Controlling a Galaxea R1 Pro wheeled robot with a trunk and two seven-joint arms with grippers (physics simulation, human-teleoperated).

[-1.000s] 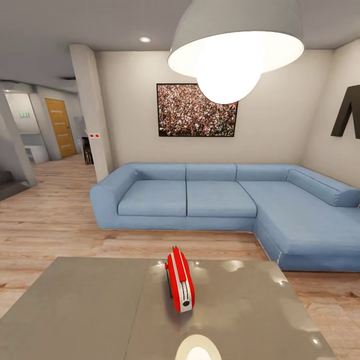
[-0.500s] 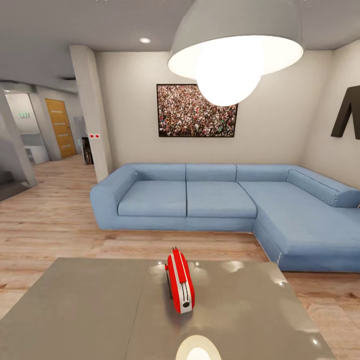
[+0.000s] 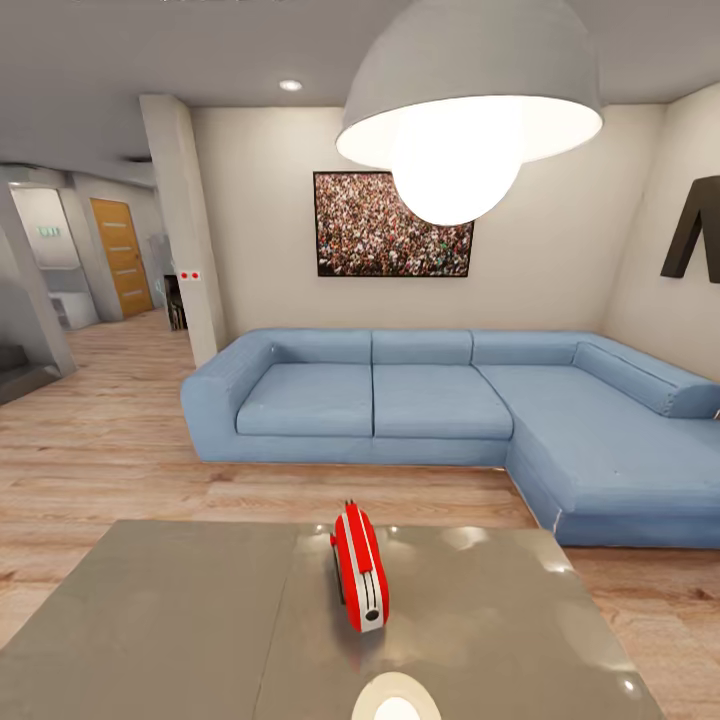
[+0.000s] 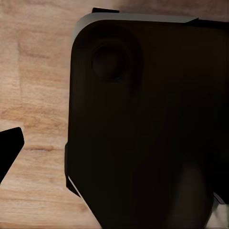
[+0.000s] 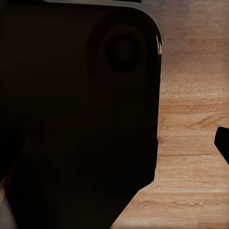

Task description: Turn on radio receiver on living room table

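The radio receiver is a small flat red radio standing upright on its narrow edge, the white-striped edge turned toward me. It sits near the middle of the table, a low table with a glossy grey-brown top and a seam line just left of the radio. Beyond the table lies the living room's wood plank floor. In the left wrist view one dark fingertip shows at the picture's edge over the wood floor. The right wrist view has one dark fingertip at its edge too. Nothing lies between the fingers.
A blue L-shaped sofa stands behind the table, under a framed crowd photo. A large pendant lamp hangs close above the table. A pillar and a hallway open at the left. The robot's dark body looms in both wrist views.
The whole head view has shifted slightly downward, so the camera moved. The radio stays in the same place on the table.
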